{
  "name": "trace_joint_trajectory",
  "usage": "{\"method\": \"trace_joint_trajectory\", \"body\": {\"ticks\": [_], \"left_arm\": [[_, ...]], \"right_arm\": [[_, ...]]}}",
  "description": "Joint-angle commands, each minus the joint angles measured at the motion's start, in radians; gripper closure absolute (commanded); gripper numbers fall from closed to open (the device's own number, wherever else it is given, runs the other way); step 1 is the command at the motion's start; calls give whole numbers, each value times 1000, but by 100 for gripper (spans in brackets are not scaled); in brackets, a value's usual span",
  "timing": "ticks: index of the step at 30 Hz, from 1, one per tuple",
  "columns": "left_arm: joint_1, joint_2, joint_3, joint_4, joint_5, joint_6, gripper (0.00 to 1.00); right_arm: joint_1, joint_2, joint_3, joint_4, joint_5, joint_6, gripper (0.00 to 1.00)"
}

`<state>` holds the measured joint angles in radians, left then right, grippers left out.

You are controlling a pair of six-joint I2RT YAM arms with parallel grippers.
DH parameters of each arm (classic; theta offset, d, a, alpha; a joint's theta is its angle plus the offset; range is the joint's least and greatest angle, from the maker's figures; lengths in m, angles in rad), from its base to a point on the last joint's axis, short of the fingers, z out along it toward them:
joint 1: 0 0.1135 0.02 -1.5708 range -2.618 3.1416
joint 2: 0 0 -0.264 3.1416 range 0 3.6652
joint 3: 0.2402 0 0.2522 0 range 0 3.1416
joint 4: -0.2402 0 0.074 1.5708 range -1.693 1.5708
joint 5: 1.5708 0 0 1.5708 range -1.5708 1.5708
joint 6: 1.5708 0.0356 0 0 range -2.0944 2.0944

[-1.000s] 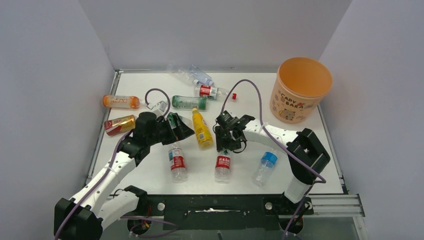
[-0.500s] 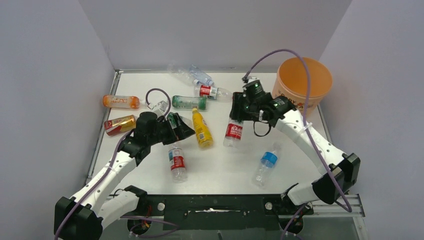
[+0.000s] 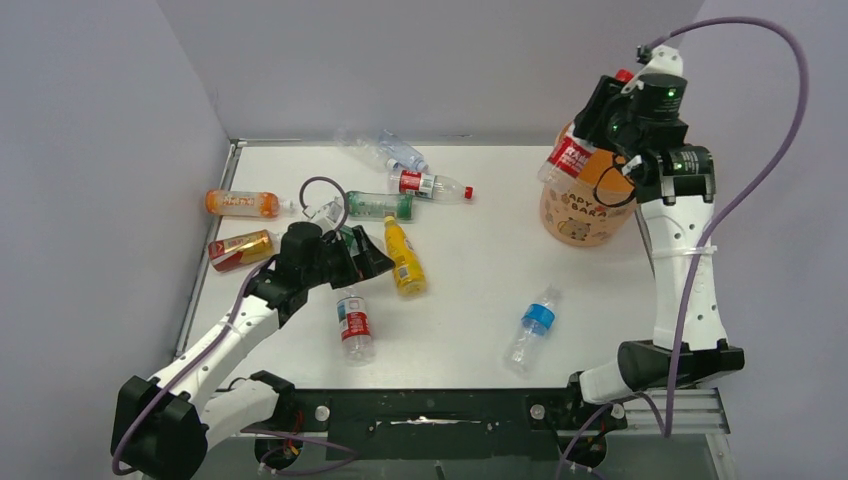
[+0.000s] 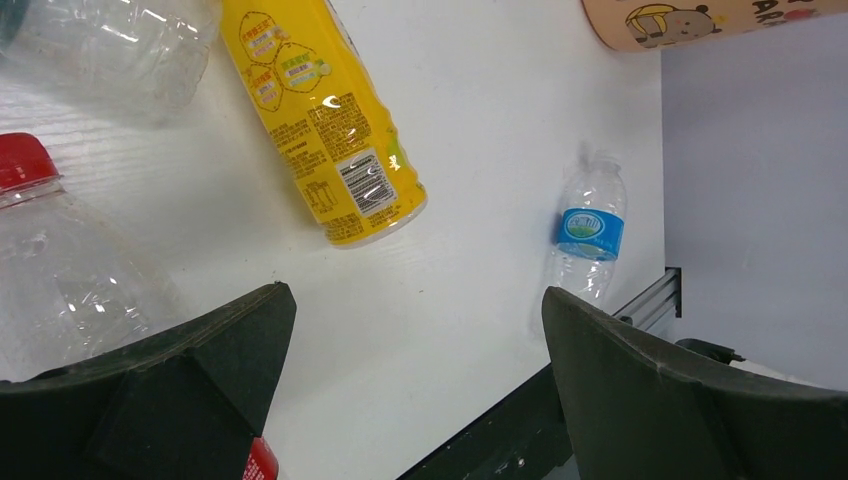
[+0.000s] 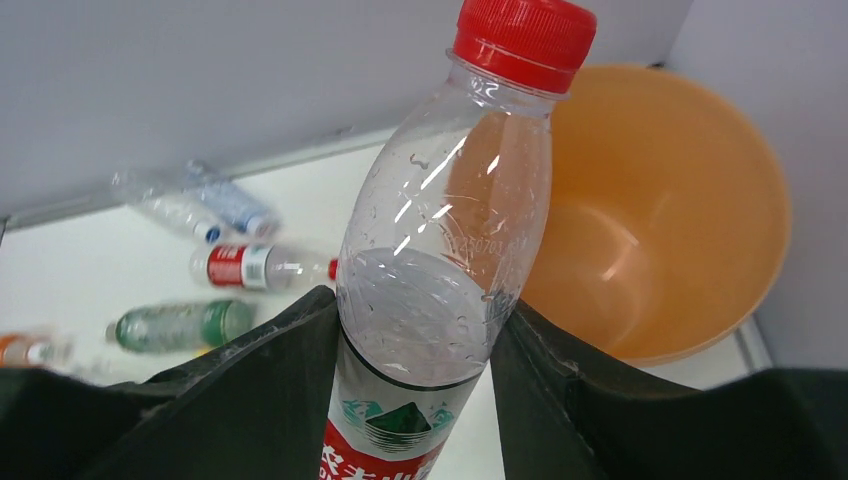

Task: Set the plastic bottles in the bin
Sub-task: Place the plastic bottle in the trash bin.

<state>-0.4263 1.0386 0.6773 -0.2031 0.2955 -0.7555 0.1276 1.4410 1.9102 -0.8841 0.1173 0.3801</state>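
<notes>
The bin (image 3: 585, 215) is partly hidden behind the right gripper (image 3: 598, 128) and its bottle (image 3: 569, 157), so its lettering is cut short. In the right wrist view the bottle's base runs off the frame. 2 clear bottles at the table's (image 3: 480, 260) back edge blur together. The right gripper is clamped around the body of the red-capped bottle, which is held tilted and high by the bin's left rim. The left gripper (image 3: 362, 256) is spread wide and holds nothing, low over the table, with the yellow bottle (image 3: 404, 258) just beside it and a blue-label bottle (image 3: 533, 325) well apart
</notes>
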Motion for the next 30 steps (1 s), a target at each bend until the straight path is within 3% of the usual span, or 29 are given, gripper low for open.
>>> {"method": "trace_joint_trajectory", "body": {"ticks": [1, 8, 23, 30], "left_arm": [[-8, 5, 8, 83, 17, 2, 2], [-11, 0, 8, 89, 30, -4, 2], [-25, -23, 10, 78, 14, -16, 2], [-28, -28, 14, 63, 13, -10, 2]], "right_arm": [[-139, 46, 114, 115, -22, -49, 51], [-305, 106, 140, 267, -86, -23, 52], [-382, 220, 55, 326, -117, -49, 49], [-381, 216, 9, 325, -135, -41, 34]]}}
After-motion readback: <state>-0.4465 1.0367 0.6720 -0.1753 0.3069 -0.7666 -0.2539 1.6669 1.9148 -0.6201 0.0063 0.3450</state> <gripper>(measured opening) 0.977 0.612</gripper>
